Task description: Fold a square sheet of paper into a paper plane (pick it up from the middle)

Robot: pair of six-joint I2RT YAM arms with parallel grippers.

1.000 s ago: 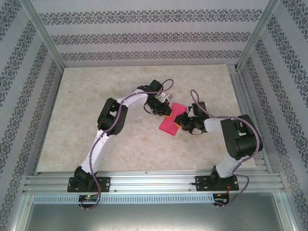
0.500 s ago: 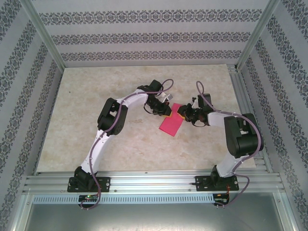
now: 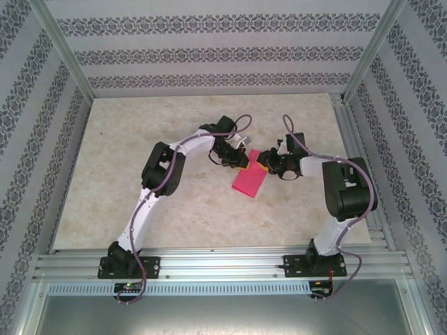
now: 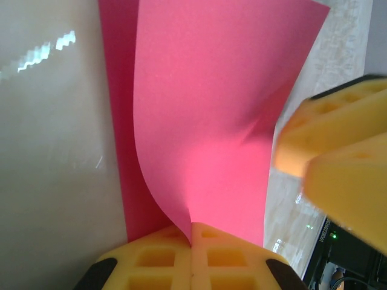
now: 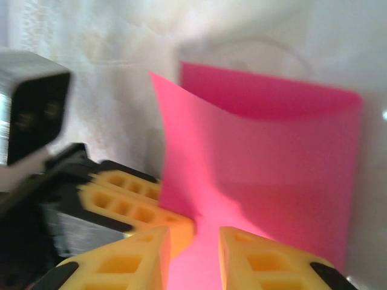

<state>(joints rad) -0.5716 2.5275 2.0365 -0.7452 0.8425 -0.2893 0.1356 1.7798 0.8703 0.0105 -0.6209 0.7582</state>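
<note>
my waffled yellow left fingers pinch the smooth, curling pink sheet of paper while my right fingers stand slightly parted.

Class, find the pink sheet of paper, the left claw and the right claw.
sheet of paper (image 3: 248,181), top view, middle of its pink surface
left claw (image 4: 191,228), left wrist view, where its shut fingertips pinch the sheet
right claw (image 5: 193,237), right wrist view, gap between its fingertips
</note>
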